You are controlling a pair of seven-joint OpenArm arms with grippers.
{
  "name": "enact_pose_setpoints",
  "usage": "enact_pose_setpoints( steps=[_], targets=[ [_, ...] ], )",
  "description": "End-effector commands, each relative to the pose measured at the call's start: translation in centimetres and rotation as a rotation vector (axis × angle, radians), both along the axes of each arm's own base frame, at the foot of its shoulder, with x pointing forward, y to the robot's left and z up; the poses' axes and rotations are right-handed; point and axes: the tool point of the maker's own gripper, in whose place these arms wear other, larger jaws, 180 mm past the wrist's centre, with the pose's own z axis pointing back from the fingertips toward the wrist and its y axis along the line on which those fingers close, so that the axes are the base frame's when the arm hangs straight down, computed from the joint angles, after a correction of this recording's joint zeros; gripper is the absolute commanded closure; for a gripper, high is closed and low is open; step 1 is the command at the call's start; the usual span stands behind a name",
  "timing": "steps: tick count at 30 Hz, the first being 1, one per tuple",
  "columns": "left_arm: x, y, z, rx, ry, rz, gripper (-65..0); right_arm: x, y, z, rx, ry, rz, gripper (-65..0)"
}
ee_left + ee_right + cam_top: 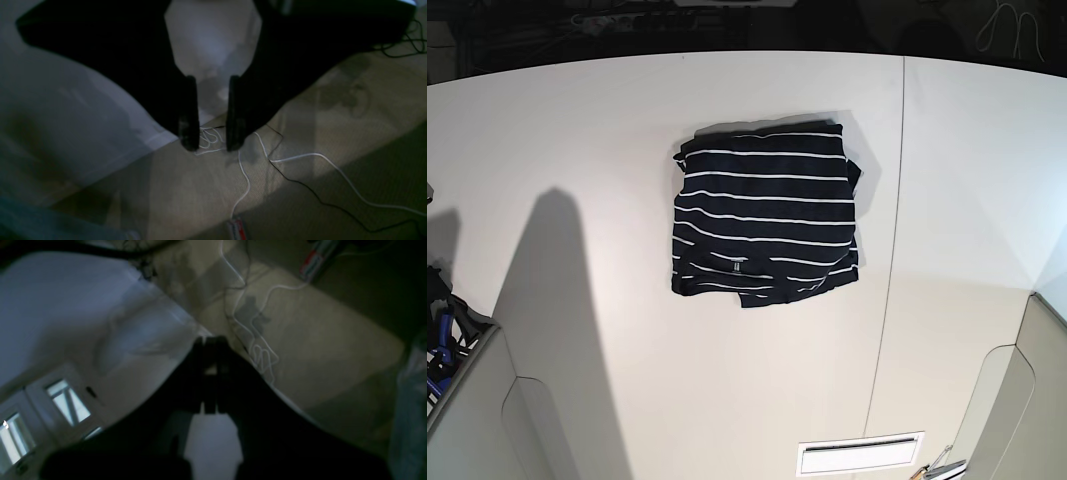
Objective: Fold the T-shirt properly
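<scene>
Broad bare stretches of the white table (pixel 577 140) surround the T-shirt (pixel 765 215) on every side, and it lies well clear of all edges. The dark navy shirt with thin white stripes sits near the table's middle as a compact, roughly square bundle, its lower edge slightly uneven. The left gripper (pixel 210 140) is parted, holding nothing, over floor strewn with cables (pixel 300 160). The right gripper (pixel 210 340) seems pressed closed, though the view is dim.

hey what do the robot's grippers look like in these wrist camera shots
Both look black. The left gripper has two slim, flat parallel fingers with rounded tips, widening into broad black bodies. The right gripper looks the same. No markings or cables on them are discernible in the dim, blurry views.
</scene>
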Motion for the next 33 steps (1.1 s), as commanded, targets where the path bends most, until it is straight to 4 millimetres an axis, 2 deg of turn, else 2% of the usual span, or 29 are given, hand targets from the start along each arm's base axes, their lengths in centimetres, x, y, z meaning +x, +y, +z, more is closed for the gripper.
enact_pose_setpoints(
  steps=[1, 5, 9, 13, 16, 20, 22, 25, 33],
  targets=[
    [-0.4, 0.3, -0.2, -0.002, 0.004, 0.01, -14.8, -0.3, -0.7, -0.3, -0.014, 0.004, 0.012, 0.0],
    [0.2, 1.5, -2.5, 0.023, -0.011, 0.067, -14.8, -0.8, -3.1, -2.5, -0.093, 0.045, 0.034, 0.0],
    [-0.2, 2.6, -4.3, 0.049, 0.034, 0.101, -14.8, -1.1, -5.1, -4.5, -0.161, 0.083, 0.058, 0.0],
    [-0.6, 3.4, -5.8, 0.071, 0.08, 0.137, -14.8, -1.3, -5.9, -6.2, -0.191, 0.104, 0.094, 0.0],
    [-0.2, 3.6, -6.9, 0.08, 0.099, 0.14, -14.8, -1.4, -6.4, -7.7, -0.211, 0.079, 0.17, 0.0],
    [0.1, 4.2, -8.9, 0.182, 0.13, 0.15, -14.8, -1.4, -7.1, -9.3, -0.237, 0.079, 0.259, 0.0],
    [0.8, 3.7, -9.7, 0.184, 0.123, 0.128, -14.8, -0.8, -7.3, -9.9, -0.243, 0.075, 0.284, 0.0],
    [2.0, 2.7, -10.6, 0.162, 0.106, 0.061, -14.8, 1.1, -7.1, -10.9, -0.235, 0.02, 0.288, 0.0],
    [7.0, 1.3, -12.3, 0.156, 0.03, 0.01, -14.8, 6.7, -6.9, -12.5, -0.252, -0.117, 0.289, 0.0]
  ],
)
